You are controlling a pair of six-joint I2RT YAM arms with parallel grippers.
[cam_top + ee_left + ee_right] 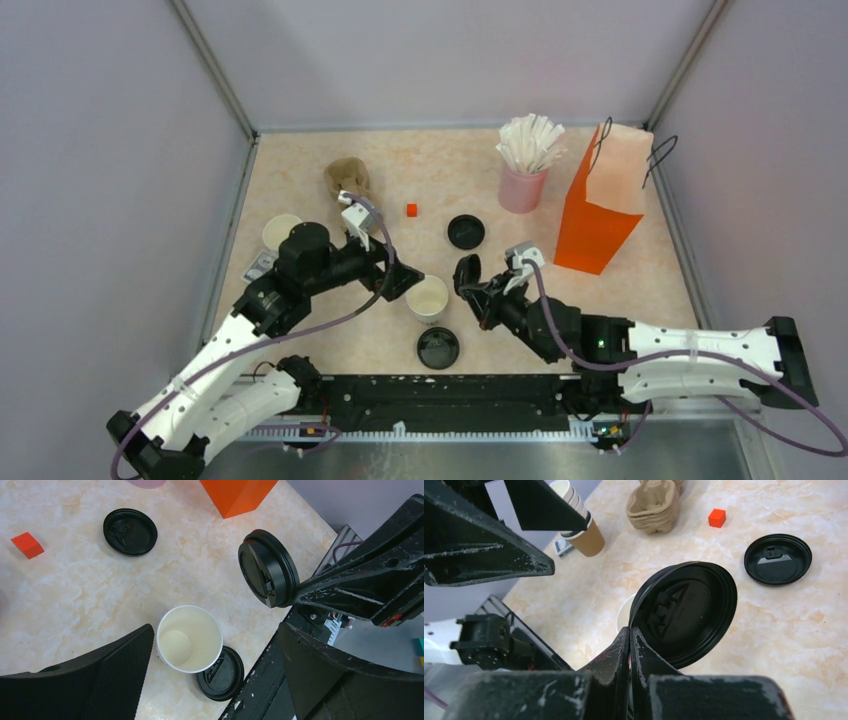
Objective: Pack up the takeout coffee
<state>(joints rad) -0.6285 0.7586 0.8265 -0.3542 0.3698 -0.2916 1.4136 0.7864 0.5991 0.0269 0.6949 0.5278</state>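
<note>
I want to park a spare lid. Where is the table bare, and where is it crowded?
Bare: the far strip between the cardboard carrier and the pink straw cup; also between the orange bag and the right arm. Crowded: around the open cup, with the left gripper, the lid in the right gripper and a loose lid.

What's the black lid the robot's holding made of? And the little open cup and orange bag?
Black lid: probably thin plastic, glossy, with molded ridges. Little cup: likely paper, matte cream inside, rolled rim. Orange bag: seems matte paper, crisply creased.
</note>
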